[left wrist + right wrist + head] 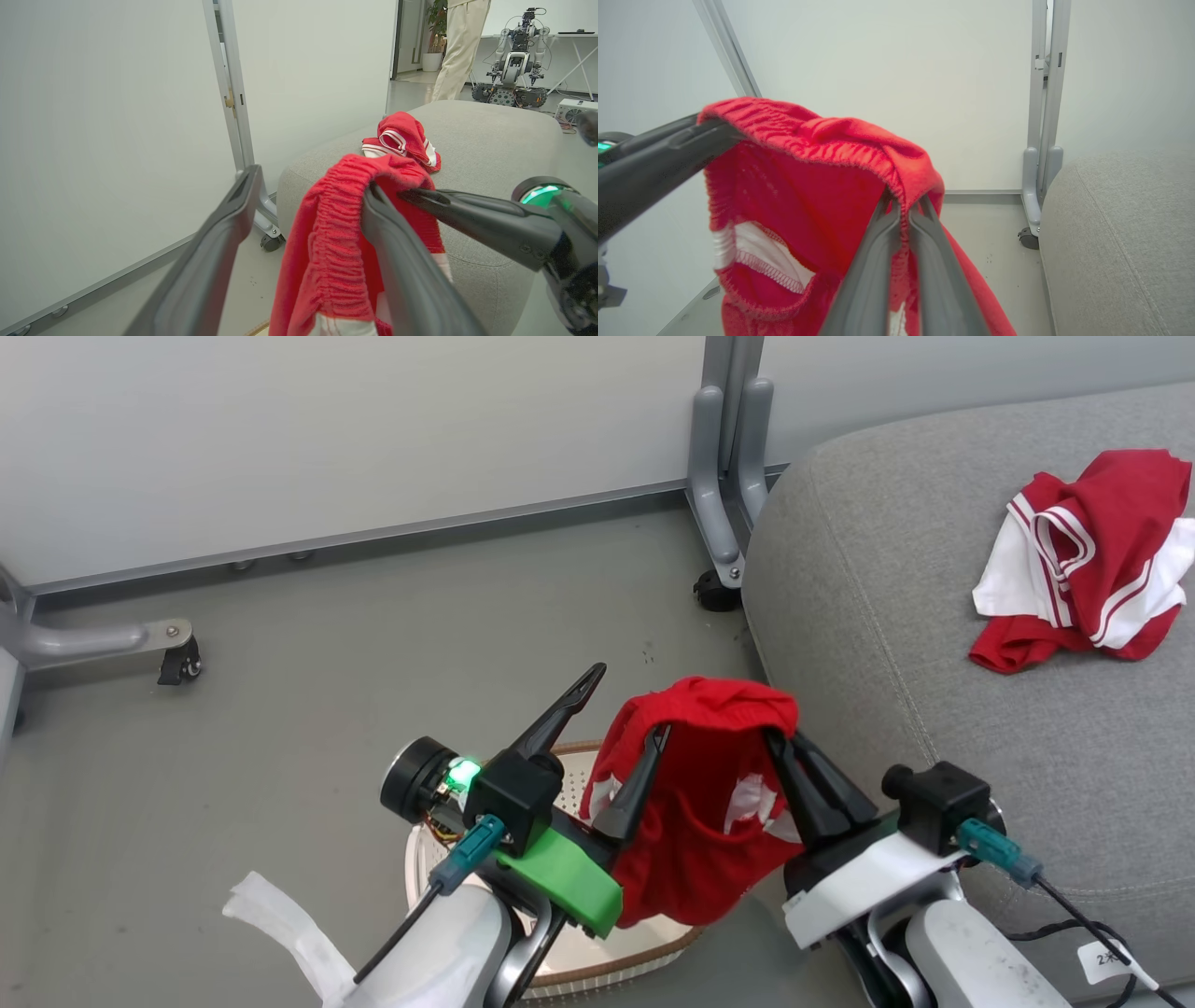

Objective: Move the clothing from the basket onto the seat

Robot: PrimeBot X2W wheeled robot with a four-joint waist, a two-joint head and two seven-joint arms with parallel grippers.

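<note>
- Head view: a red garment (709, 821) is held above the basket (644, 947), beside the seat (887, 709), where a second garment (1092, 560) is already laid.
- Left wrist view: the left fingers (210, 261) are spread apart, with the waistband (336, 224) merely draped over one, so nothing is gripped.
- Right wrist view: the right fingers (873, 261) are clamped on the waistband, so the weight is judged to be borne there.

Robotics lab, white partition panels (327, 429) on grey castored frames (728, 476), smooth grey floor (373, 644), a grey upholstered seat (887, 728), beyond it another robot (514, 60) on a wheeled base beside a white table (579, 33), a white equipment box (572, 109), a potted plant (437, 21).
</note>
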